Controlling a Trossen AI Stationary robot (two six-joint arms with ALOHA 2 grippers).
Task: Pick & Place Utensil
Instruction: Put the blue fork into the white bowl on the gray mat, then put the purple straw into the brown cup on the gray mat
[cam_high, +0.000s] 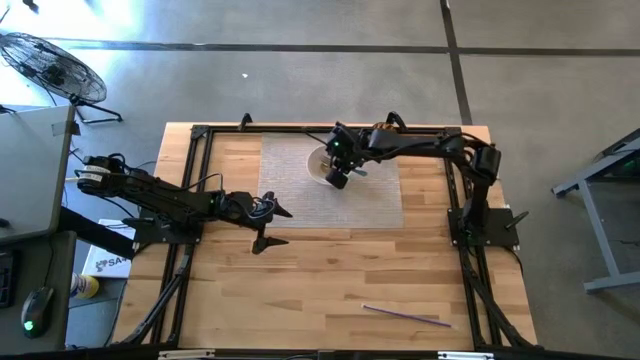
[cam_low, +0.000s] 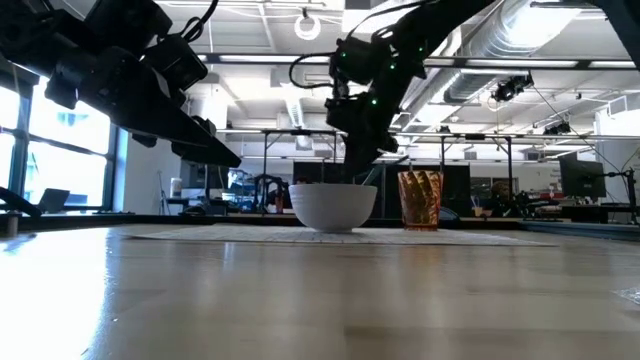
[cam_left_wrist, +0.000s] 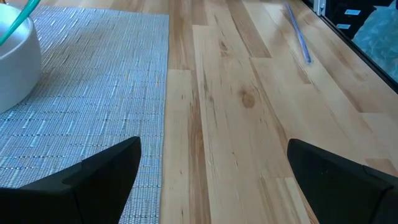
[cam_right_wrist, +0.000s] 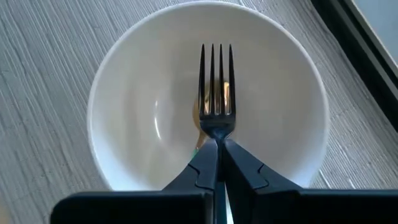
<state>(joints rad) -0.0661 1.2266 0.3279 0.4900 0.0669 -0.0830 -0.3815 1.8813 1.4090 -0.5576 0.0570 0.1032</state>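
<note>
The left gripper (cam_high: 268, 224) hovers with fingers spread over bare wood beside the woven placemat (cam_high: 300, 200), while the right gripper (cam_right_wrist: 217, 163) pinches a fork (cam_right_wrist: 216, 87) directly above the white bowl (cam_right_wrist: 124, 81).

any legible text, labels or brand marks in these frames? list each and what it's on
"SA": partial print on the white box on the floor left of the table; the rest is cut off.
Nothing readable on the white bowl, fork, woven mat, or arms.
Background signage in the low view: too blurred to read.
</note>
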